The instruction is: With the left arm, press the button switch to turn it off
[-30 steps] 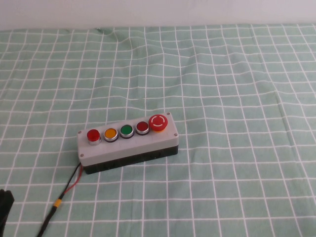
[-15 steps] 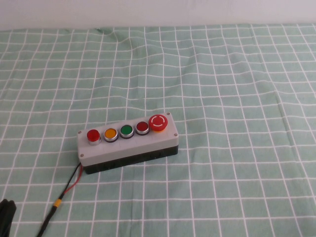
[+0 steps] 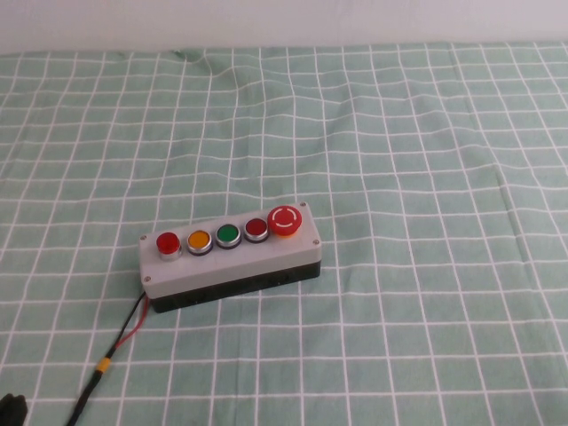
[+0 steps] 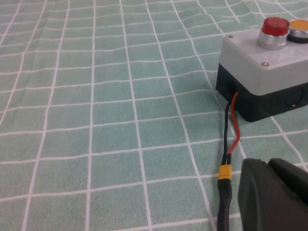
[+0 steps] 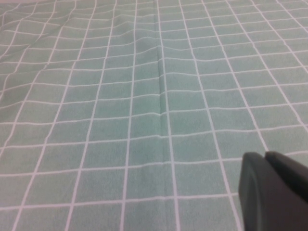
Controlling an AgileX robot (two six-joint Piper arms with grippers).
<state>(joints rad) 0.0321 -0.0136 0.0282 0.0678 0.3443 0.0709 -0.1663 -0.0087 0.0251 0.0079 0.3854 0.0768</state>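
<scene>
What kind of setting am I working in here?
Likely a lab test bench: a green checked cloth covers the table, with only a wired grey button box on it. The left gripper sits low near its cable; the right gripper hovers over bare cloth.

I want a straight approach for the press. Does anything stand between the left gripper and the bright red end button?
Nothing visible does. The left gripper sits low near the box's wires, short of the button switch. The right gripper is over bare cloth.

button switch (image 3: 168, 242): small, round, bright red, silver-ringed | seated upright at the left end of the grey box's five-button row | left gripper (image 4: 274, 197): seen near the box, well short of the button
</scene>
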